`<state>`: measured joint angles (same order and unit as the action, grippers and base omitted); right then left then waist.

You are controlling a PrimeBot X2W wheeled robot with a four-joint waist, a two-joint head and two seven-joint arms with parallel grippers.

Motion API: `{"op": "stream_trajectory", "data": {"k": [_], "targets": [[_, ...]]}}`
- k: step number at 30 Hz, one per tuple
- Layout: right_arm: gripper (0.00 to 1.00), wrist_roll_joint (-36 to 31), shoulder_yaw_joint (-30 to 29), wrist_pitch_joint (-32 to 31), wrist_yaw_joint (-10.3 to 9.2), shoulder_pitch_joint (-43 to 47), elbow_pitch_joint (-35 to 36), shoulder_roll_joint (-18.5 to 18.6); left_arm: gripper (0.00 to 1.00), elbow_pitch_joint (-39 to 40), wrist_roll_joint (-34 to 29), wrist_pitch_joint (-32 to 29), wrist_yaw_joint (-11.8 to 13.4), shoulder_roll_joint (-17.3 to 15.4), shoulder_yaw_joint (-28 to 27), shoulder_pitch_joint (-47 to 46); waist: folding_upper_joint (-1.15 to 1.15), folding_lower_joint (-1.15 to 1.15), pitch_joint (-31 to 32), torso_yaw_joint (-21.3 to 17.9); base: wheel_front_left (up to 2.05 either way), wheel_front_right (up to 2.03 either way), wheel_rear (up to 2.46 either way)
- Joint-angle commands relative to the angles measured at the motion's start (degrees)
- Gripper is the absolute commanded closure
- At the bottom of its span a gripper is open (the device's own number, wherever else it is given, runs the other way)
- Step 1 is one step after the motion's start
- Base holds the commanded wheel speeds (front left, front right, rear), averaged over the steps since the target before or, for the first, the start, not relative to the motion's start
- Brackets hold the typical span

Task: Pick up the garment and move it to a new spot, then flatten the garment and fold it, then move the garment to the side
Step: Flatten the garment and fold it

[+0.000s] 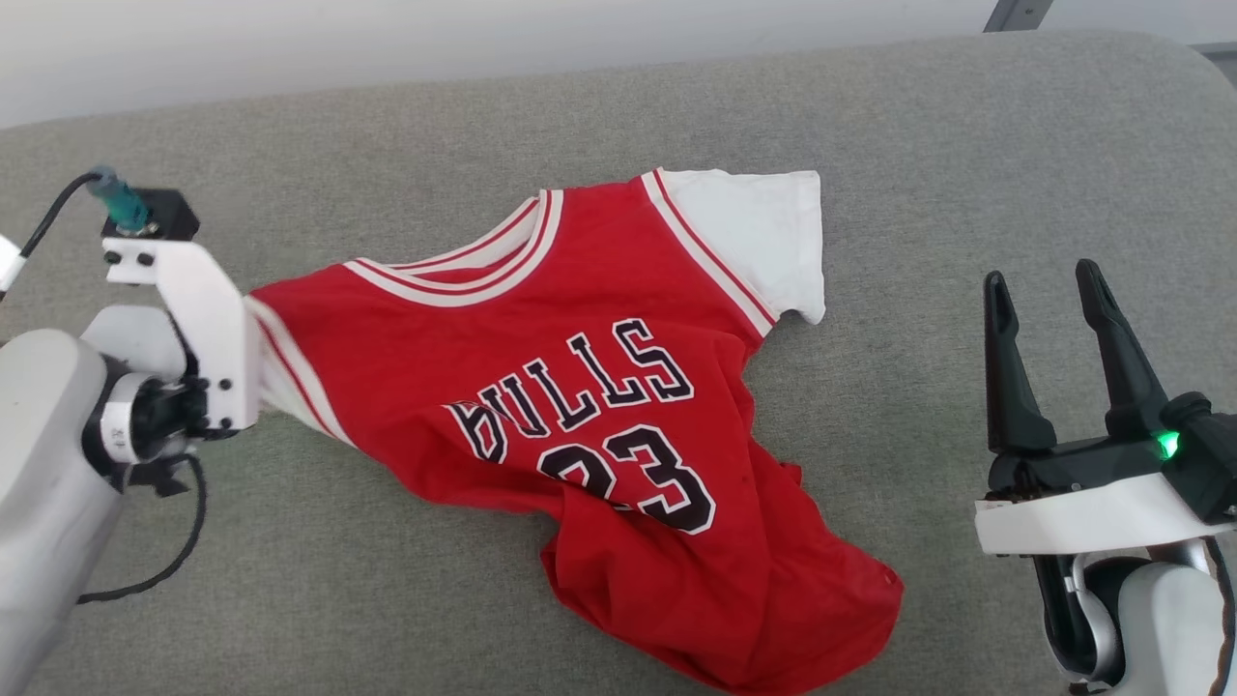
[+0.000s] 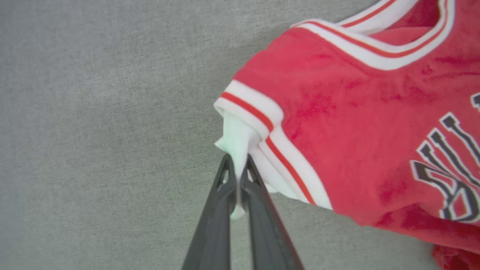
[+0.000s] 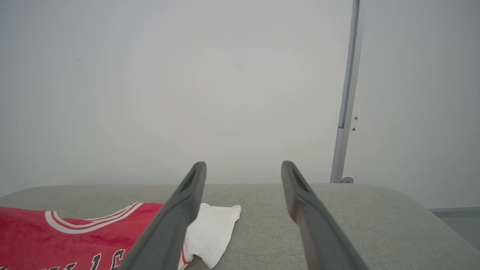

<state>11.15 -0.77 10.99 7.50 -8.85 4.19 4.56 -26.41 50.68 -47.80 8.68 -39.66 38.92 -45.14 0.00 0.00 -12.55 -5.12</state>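
Note:
The garment [image 1: 580,406], a red jersey with white sleeves, striped trim, black "BULLS" lettering and the number 23, lies face up and rumpled on the grey cushion. Its lower hem is bunched toward the front right. In the left wrist view my left gripper [image 2: 237,161] is shut on the garment's [image 2: 356,123] bunched white left sleeve [image 2: 236,138]. In the head view the white wrist bracket hides those fingers. My right gripper [image 1: 1044,285] stands open to the right of the garment, apart from it, with nothing between its fingers [image 3: 183,198]. The garment [image 3: 75,236] lies low at the left of the right wrist view.
The grey fabric cushion [image 1: 918,155] spreads under everything, with bare room left of and behind the garment. Its rounded far edge meets a pale wall [image 3: 187,93]. A grey vertical post [image 3: 347,93] stands behind the cushion's far right corner.

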Motion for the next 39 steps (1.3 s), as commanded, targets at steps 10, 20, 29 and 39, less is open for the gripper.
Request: {"op": "stream_trajectory", "data": {"k": [10, 20, 29, 39], "targets": [[0.0, 0.43, -0.36, -0.53, -0.02, -0.22, 0.24, -0.1, 1.0, 16.71, 3.97, -2.53, 0.7, 5.65, 1.06, 0.3, 0.0, 0.0, 0.24, 0.27, 0.0, 0.0, 0.0], [0.0, 1.21, -0.16, -0.3, -0.02, -1.07, -0.43, -0.78, 0.57, 20.94, 1.72, -5.43, -2.55, 9.62, 9.11, 2.95, 0.0, 0.0, -0.7, -0.04, 0.0, 0.0, 0.0], [0.0, 1.36, -0.99, 0.54, -0.02, -0.86, -1.51, -1.09, 0.0, 20.91, 1.11, -6.7, -2.88, 5.89, 7.17, -0.88, 0.0, 0.0, 0.02, -0.29, 0.0, 0.0, 0.0], [0.0, 1.4, -1.33, 0.73, -0.02, -0.26, -1.77, -1.42, 0.0, 20.43, 3.17, -9.84, -1.71, 4.23, 6.04, -1.89, 0.0, 0.0, 0.97, -0.77, 0.0, 0.0, 0.0]]}}
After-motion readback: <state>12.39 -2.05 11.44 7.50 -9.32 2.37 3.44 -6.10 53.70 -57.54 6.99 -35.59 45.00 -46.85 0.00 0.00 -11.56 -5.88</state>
